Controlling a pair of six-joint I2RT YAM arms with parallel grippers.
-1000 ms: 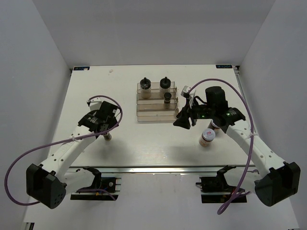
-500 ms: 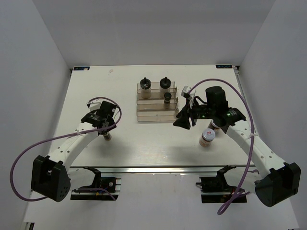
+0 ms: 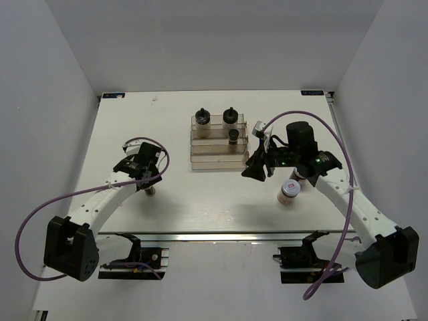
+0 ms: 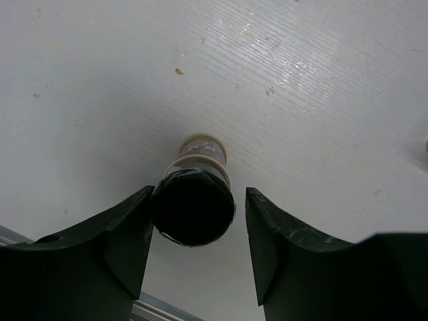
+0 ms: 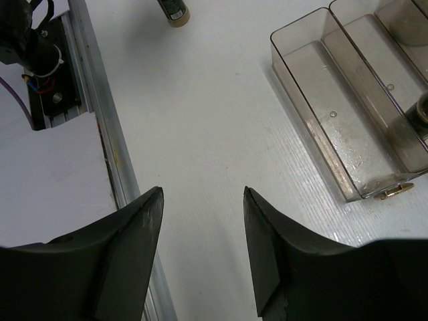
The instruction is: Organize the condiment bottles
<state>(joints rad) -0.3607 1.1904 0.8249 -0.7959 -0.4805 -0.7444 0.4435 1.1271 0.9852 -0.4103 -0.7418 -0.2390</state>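
A condiment bottle [image 4: 192,206] with a black cap and pale body stands upright on the white table at the left [image 3: 151,190]. My left gripper [image 4: 198,192] straddles its cap: the left finger [image 4: 127,234] touches the cap, and a narrow gap shows at the right finger. Two pale knob-topped bottles [image 3: 202,119] [image 3: 230,116] and a dark one [image 3: 233,136] stand in the clear stepped rack [image 3: 217,159]. A brownish bottle with a red-marked white lid [image 3: 289,190] stands at the right. My right gripper [image 3: 256,170] [image 5: 202,194] hangs open and empty beside the rack [image 5: 314,127].
The table's metal front rail [image 5: 107,134] runs along the near edge, well clear of my right gripper. Purple cables loop from both arms. The left bottle also shows far off in the right wrist view [image 5: 175,10].
My left gripper's jaws have narrowed around the black-capped bottle and the arm has settled lower over it. The right arm has not moved.
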